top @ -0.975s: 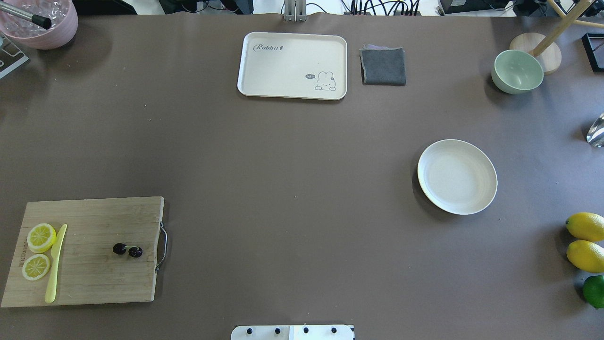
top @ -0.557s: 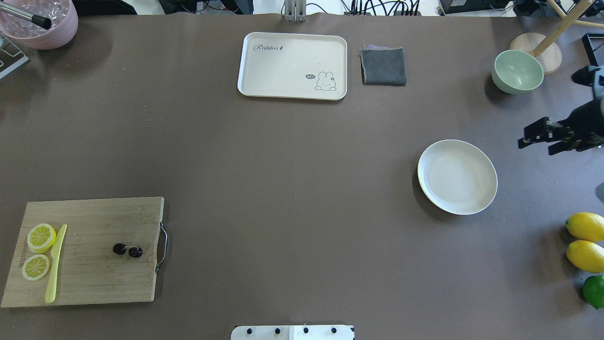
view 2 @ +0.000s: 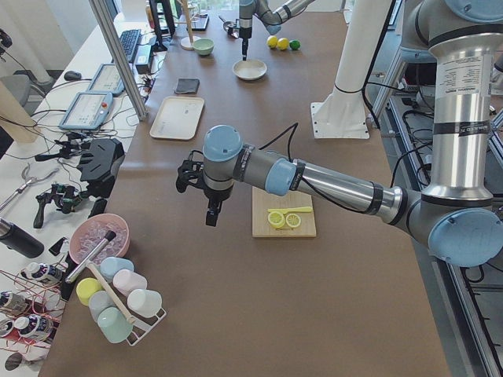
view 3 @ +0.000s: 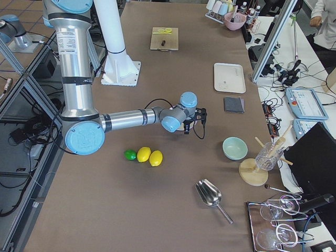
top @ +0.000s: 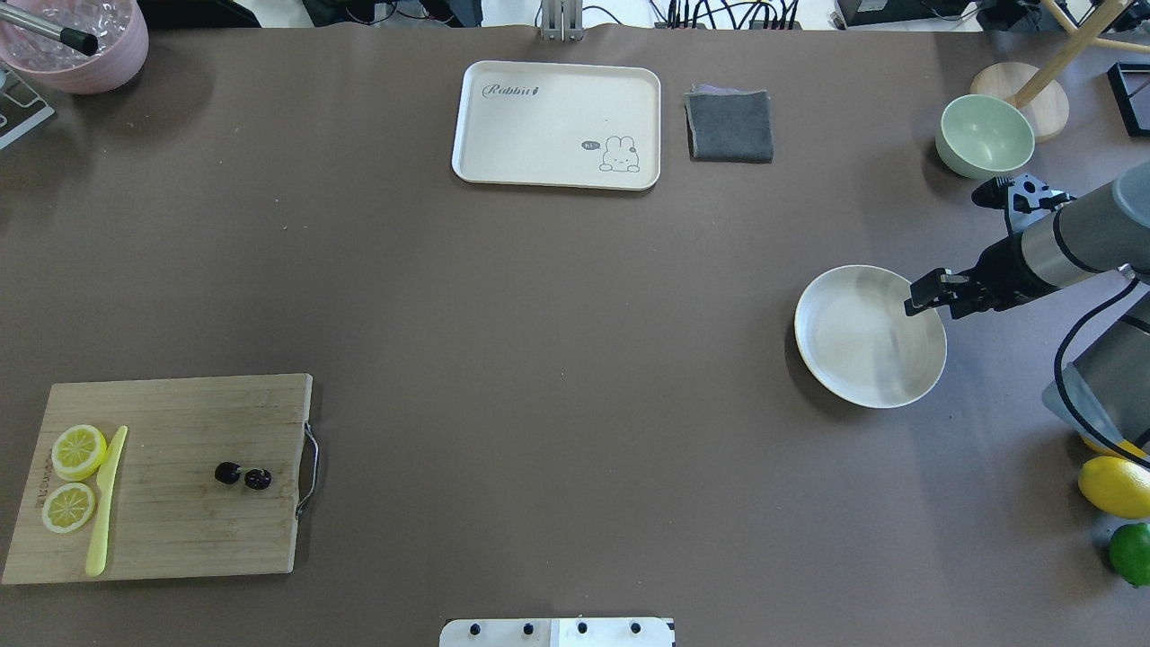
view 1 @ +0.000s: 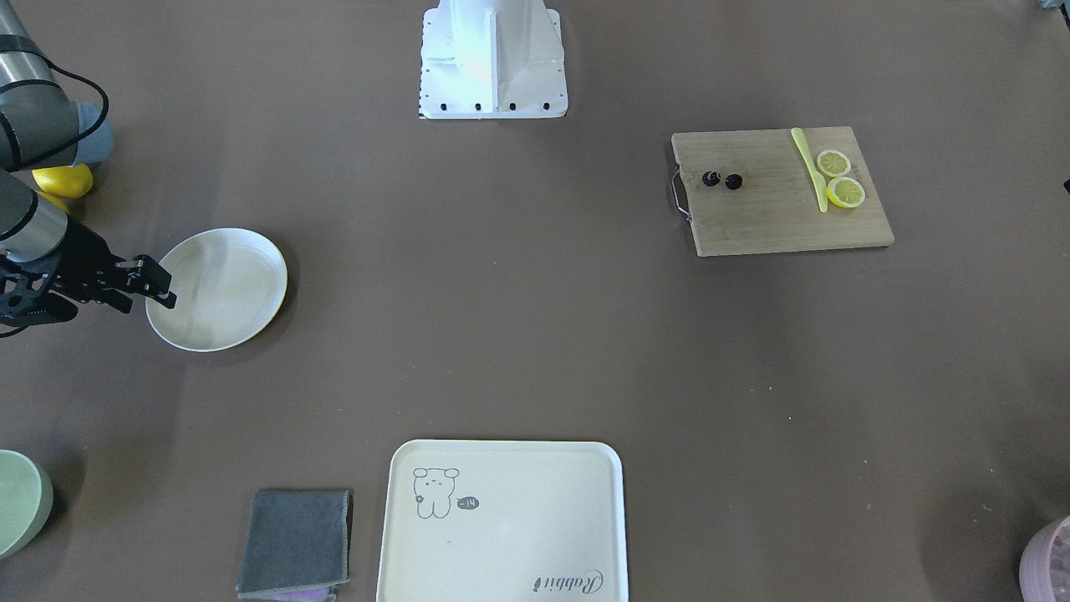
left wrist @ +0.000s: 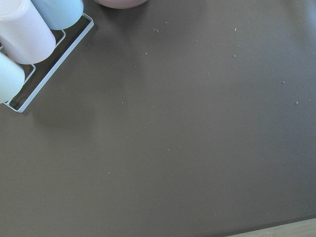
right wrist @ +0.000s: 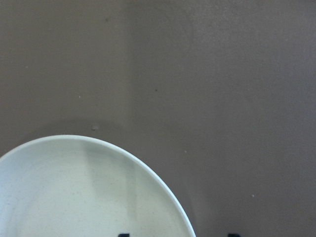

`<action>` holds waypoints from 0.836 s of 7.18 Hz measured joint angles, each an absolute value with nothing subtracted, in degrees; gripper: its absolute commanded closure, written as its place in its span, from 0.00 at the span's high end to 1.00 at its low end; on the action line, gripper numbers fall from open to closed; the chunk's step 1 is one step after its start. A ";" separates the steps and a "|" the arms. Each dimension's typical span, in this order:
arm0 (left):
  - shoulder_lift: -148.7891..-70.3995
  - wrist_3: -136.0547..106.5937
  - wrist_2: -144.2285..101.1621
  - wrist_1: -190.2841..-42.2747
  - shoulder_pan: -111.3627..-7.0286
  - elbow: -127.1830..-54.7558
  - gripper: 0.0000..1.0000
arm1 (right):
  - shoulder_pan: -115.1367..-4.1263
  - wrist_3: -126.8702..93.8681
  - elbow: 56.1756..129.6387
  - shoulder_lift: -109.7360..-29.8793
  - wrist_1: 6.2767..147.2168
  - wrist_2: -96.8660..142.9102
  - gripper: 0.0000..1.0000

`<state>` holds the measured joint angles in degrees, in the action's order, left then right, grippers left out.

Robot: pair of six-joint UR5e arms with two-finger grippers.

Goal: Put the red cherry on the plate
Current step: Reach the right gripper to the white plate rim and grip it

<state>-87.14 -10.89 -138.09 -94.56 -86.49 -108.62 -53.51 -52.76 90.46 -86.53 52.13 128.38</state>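
**Right gripper (top: 924,295) arrives empty at the round, shallow cream-white plate (top: 853,350)**

Within the last second it has swung in from the table's edge. It now hovers over the plate's rim, its two fingers spread with nothing between them. We find the pair of tiny dark maroon cherries (top: 243,474) lying well apart from it, on the pale wooden cutting board (top: 180,530). We judge the pick has just begun. The left gripper (view 2: 211,216) hangs near that board; we cannot tell whether it is spread or pressed together.
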 measured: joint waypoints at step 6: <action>-87.30 -11.29 -138.36 -94.53 -86.40 -108.72 0.97 | -53.17 -50.60 90.82 -88.23 51.18 131.10 0.00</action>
